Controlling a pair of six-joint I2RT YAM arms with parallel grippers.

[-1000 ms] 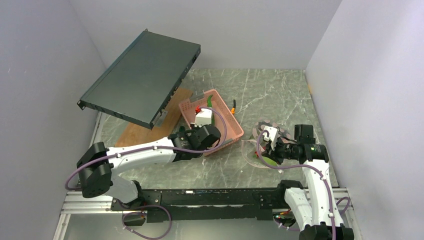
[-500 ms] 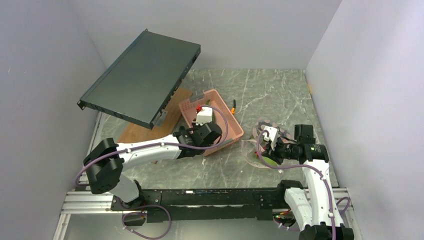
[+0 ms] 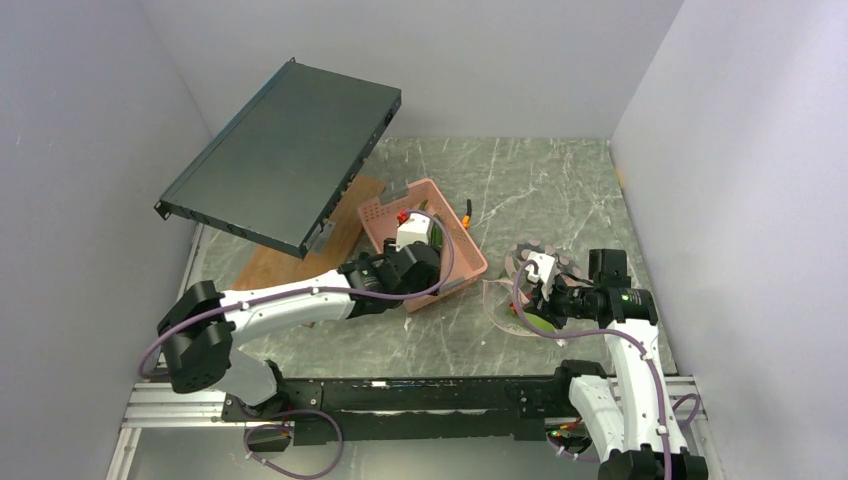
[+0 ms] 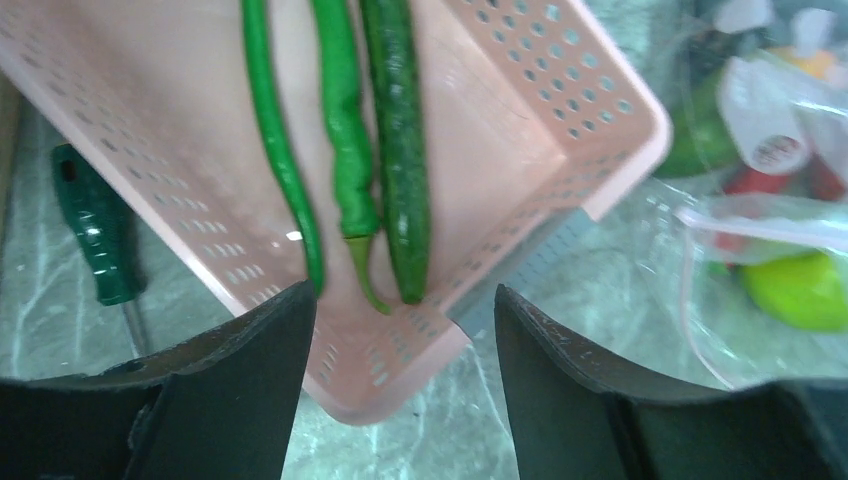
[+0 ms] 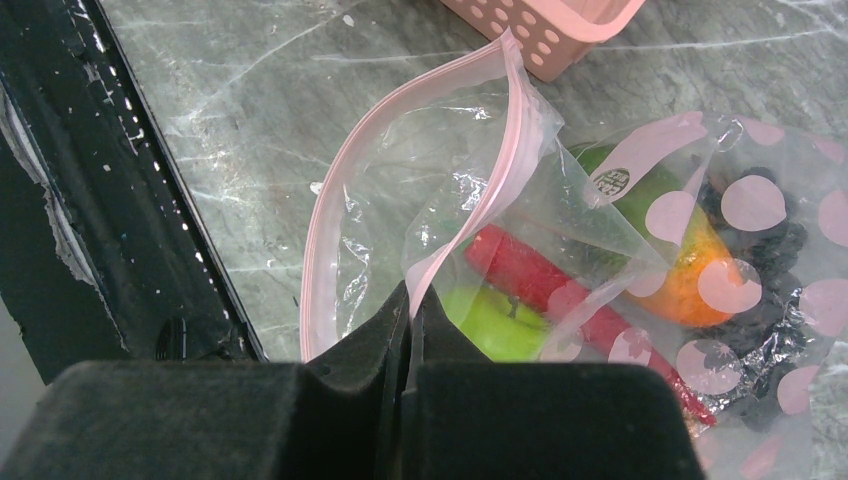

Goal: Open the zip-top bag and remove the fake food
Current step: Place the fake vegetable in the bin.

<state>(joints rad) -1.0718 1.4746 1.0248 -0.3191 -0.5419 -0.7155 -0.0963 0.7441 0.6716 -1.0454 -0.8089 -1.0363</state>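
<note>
The clear zip-top bag [image 5: 420, 190] lies on the table with its pink zip strip parted. My right gripper [image 5: 412, 292] is shut on the bag's pink zip edge. Fake food lies inside it: a lime-green apple [image 5: 495, 328], a red piece [image 5: 545, 280], an orange piece [image 5: 690, 288] and dark grapes [image 5: 765, 245]. Three long green pods [image 4: 400, 150] lie in the pink basket [image 4: 560, 130]. My left gripper [image 4: 402, 295] hangs open over the basket's near corner with nothing between its fingers. From above, the left gripper [image 3: 415, 235] is over the basket and the right gripper [image 3: 532, 292] is at the bag [image 3: 500, 300].
A green-handled screwdriver [image 4: 95, 235] lies on the table beside the basket. A dark flat rack unit [image 3: 280, 155] leans over the back left, above a wooden board [image 3: 285, 262]. The black rail [image 5: 130, 200] of the near table edge runs close in front of the bag.
My left gripper has opened and moved slightly further over the basket, where the green pods now lie. The right arm and the bag have not moved.
</note>
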